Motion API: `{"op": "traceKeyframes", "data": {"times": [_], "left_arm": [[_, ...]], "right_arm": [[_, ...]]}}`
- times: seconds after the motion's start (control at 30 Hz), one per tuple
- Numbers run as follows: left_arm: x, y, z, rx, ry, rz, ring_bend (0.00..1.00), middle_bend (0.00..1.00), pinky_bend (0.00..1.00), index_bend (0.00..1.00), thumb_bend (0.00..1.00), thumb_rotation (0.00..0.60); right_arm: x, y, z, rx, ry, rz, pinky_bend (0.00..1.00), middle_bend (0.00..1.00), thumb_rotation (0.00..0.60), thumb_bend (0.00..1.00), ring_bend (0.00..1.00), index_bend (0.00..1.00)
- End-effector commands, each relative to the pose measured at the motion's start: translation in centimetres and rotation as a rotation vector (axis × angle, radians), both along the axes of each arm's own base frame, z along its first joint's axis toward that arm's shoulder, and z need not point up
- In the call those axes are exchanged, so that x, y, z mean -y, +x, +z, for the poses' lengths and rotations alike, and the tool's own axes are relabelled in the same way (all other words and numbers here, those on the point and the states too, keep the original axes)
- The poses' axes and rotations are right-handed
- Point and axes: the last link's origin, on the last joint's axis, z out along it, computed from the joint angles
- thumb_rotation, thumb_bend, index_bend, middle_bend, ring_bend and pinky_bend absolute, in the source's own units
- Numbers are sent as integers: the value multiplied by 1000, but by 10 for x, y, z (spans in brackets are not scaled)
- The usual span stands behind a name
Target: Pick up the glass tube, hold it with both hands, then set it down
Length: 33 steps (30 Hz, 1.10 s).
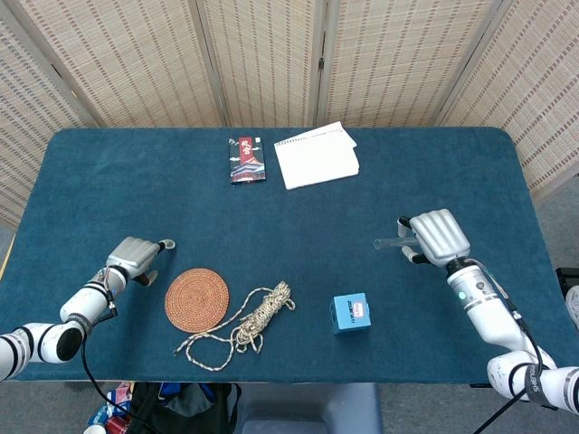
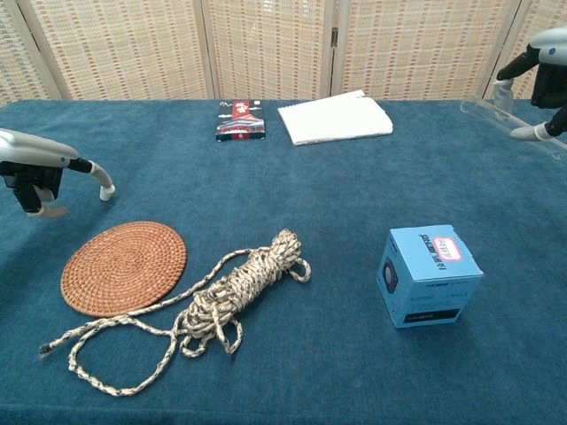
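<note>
The clear glass tube is off the cloth at the right side of the table, lying roughly level and pointing left. My right hand grips it from above, and its fingers cover the tube's right part. In the chest view the tube runs along the right edge under the right hand, which is partly cut off by the frame. My left hand is far from the tube, low over the table's left side. It holds nothing. In the chest view the left hand has one finger stretched out and the others hanging down.
A round woven coaster lies just right of the left hand, with a coil of rope beside it. A small blue box stands front centre. A white notebook and a red booklet lie at the back. A folding screen stands behind the table.
</note>
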Motion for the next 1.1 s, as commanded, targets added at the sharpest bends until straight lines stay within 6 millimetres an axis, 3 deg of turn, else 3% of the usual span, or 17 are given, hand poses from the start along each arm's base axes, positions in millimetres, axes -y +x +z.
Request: {"op": "traceKeyframes", "data": {"times": [0.03,0.4,0.57,0.67,0.83,1.1], "left_arm": [[0,-1,2,2,4,6,973,953,979,109,452,600],[0,1,13,37,45,9,969,951,979,109,452,599],[-2,10,16,159,158,-37,889,888,960,120,442,600],[-4,10,13,180,211,-103,865,864,950,155,422,600],[-13,7,1,157,220,-149,934,914,961,230,360,600],[-26,1,-14,84,208,-154,952,934,985,334,295,600]], "right_arm": [[0,0,0,0,0,-1,1000,1000,600,607,1000,846],[-1,0,2,2,-10,-1,1000,1000,600,607,1000,846],[-3,0,4,10,-13,-2,1000,1000,600,607,1000,846],[-4,0,4,10,-11,-3,1000,1000,600,607,1000,846],[-5,0,3,6,-11,-5,1000,1000,600,607,1000,846],[-4,-2,1,6,-10,-15,1000,1000,600,607,1000,846]]}}
